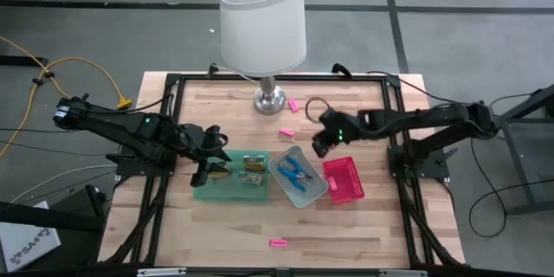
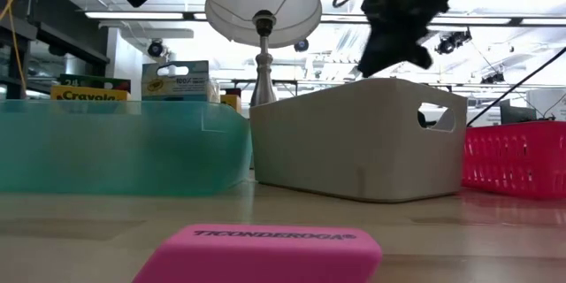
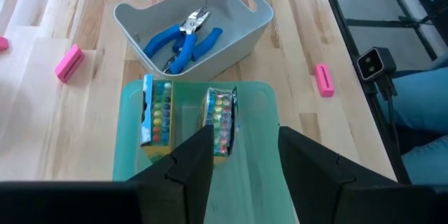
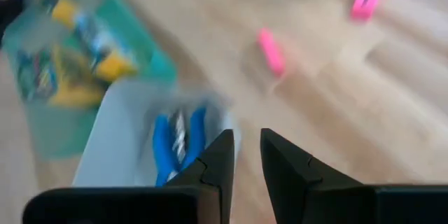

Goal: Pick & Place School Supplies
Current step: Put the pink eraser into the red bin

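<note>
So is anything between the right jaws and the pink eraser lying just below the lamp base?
Nothing visible. The right gripper hangs with its jaws a little apart, empty, above bare wood beside the grey tray. The pink eraser lies on open table toward the lamp, with only bare wood between them.

1. My high view looks down at a slant on the whole table (image 1: 225, 225).
2. My low view sits at tabletop level, close behind a pink eraser (image 2: 265, 252).
3. My 2 wrist views look forward and down; both share the grey tray (image 3: 245, 14) (image 4: 105, 161).
</note>
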Robot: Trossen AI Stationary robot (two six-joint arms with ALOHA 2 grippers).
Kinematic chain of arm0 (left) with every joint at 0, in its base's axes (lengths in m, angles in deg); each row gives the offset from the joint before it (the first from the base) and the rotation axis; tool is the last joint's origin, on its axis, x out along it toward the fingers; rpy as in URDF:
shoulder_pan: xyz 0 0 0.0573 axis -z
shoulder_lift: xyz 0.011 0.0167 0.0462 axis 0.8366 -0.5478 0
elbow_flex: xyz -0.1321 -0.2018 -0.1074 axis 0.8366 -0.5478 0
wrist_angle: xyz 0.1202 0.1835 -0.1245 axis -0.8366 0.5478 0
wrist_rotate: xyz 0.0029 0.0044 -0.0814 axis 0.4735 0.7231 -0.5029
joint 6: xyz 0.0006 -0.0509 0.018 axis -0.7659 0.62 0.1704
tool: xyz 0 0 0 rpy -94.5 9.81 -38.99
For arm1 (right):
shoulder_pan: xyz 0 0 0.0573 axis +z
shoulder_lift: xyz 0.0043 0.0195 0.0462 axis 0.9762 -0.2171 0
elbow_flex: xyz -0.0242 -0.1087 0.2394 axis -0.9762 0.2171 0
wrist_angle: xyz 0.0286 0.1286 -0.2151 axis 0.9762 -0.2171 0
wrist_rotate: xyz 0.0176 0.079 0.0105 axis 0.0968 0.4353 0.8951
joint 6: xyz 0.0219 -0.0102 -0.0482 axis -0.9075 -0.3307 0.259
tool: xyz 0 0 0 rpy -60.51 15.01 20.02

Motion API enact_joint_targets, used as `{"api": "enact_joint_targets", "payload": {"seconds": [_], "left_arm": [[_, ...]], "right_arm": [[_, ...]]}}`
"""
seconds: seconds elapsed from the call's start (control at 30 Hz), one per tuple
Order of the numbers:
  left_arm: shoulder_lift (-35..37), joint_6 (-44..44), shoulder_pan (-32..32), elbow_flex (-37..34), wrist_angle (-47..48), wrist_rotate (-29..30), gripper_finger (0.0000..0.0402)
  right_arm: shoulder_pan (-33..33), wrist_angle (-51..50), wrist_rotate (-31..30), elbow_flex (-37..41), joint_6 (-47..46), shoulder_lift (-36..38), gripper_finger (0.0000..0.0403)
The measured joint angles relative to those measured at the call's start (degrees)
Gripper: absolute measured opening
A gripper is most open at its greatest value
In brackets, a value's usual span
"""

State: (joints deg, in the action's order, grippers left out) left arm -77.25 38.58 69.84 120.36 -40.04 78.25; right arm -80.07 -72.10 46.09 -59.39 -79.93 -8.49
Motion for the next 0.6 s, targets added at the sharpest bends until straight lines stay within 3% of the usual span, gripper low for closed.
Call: {"api": "enact_joint_targets", "payload": {"seconds": [0.33, 0.6], "left_arm": [[0.0, 1.42, -0.02, 0.0, 0.0, 0.0, 0.0156], [0.0, 1.48, -0.01, 0.0, 0.0, 0.0, 0.0156]], "right_arm": [[-17.21, 9.86, 11.73, 0.01, 11.12, -7.98, 0.0063], [-22.99, 20.42, 16.05, 0.04, 20.15, -16.87, 0.0063]]}}
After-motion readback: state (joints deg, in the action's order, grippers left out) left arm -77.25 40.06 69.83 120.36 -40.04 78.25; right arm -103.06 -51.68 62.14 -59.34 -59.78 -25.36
